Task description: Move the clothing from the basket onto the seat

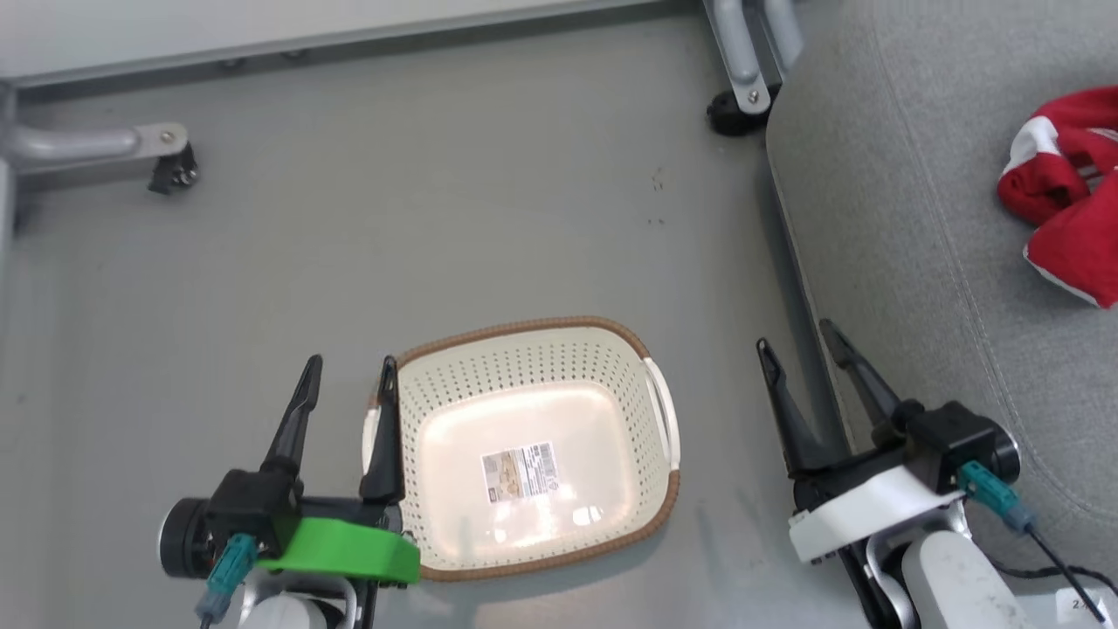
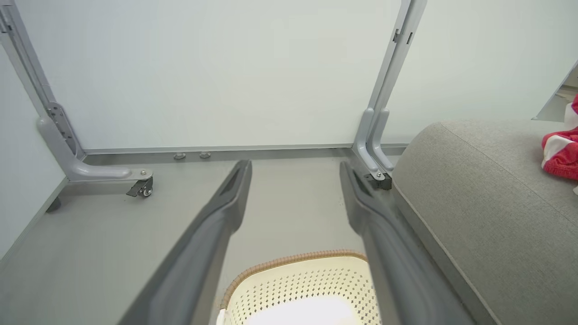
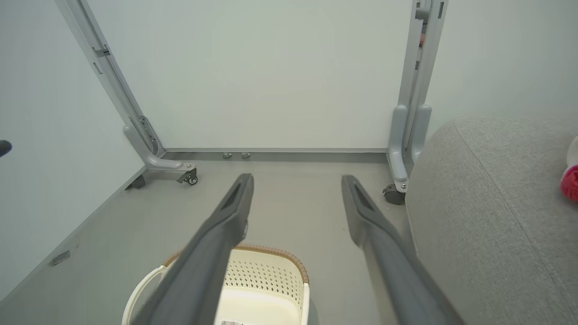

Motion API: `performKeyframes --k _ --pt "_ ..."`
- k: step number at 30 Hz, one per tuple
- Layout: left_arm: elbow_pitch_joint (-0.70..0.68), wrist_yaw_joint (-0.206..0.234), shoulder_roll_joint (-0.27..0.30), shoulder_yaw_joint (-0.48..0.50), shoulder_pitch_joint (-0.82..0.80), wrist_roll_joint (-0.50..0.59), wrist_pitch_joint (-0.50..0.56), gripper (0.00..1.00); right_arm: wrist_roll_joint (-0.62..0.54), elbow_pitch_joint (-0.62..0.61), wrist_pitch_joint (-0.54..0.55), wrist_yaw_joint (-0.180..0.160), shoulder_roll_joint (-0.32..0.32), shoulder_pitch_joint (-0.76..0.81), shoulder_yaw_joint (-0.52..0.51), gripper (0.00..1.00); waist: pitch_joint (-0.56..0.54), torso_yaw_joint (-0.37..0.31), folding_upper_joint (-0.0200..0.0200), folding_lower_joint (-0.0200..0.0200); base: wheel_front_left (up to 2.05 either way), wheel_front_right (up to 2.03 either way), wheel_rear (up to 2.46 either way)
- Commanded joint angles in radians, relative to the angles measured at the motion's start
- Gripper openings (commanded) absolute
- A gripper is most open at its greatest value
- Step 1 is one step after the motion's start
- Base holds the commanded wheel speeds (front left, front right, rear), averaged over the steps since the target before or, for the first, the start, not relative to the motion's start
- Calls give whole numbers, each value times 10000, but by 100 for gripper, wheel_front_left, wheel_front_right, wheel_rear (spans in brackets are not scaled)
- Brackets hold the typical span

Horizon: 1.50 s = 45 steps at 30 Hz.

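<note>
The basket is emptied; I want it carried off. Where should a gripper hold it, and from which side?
Probably the white handle on the right side of the basket, from above: it bows out, leaving a slot for one finger of the right gripper.

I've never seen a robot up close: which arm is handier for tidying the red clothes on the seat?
Probably the right. The right arm's fingers hang open beside the seat, where the clothes lie. The left arm's fingers are at the basket's left side, farther away.
</note>
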Motion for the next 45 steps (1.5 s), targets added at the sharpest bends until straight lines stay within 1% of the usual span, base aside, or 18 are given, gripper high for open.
performKeyframes --k 1,6,10,14,16,22,34,38,39,44,45 --pt "-63 -58 -74 175 417 109 1 100 -63 -1 -13 -19 11 388 12 100 -1486 972 0 1 0 0 0" --pt "-429 -45 -160 736 1484 393 0 100 -92 -305 -13 -19 118 1317 -261 100 -2378 948 0 1 0 0 0" --pt "-851 -53 -184 1051 2201 432 0 100 -86 -620 -13 -19 162 1876 -399 100 -2788 791 0 1 0 0 0" --pt "-1162 143 -190 1168 2815 276 0 100 -82 -837 -13 -19 181 2327 -457 100 -3078 684 0 1 0 0 0" --pt "-1249 214 -190 1186 3039 372 0 100 -145 -868 -13 -19 179 2519 -541 100 -3170 647 0 1 0 0 0" --pt "-1243 197 -189 1068 3428 695 -1 100 -172 -788 -13 -19 190 2920 -670 100 -3314 640 0 1 0 0 0" --pt "-1143 80 -189 950 3458 765 -1 100 2 -732 -13 -19 192 3111 -746 100 -3316 669 0 1 0 0 0" --pt "-1139 152 -190 916 3474 927 -1 100 -20 -733 -13 -19 193 3143 -796 100 -3321 666 0 1 0 0 0" --pt "-1130 128 -190 887 3364 815 0 0 -48 -712 0 0 224 2989 -765 0 -3321 666 0 1 0 0 0" --pt "-712 125 -193 843 3363 643 14 0 54 -314 20 0 271 3102 -732 0 -3316 666 0 1 0 0 0" --pt "-722 117 -181 858 3332 405 49 0 289 -313 57 0 259 3080 -740 0 -3309 667 0 1 0 0 0"
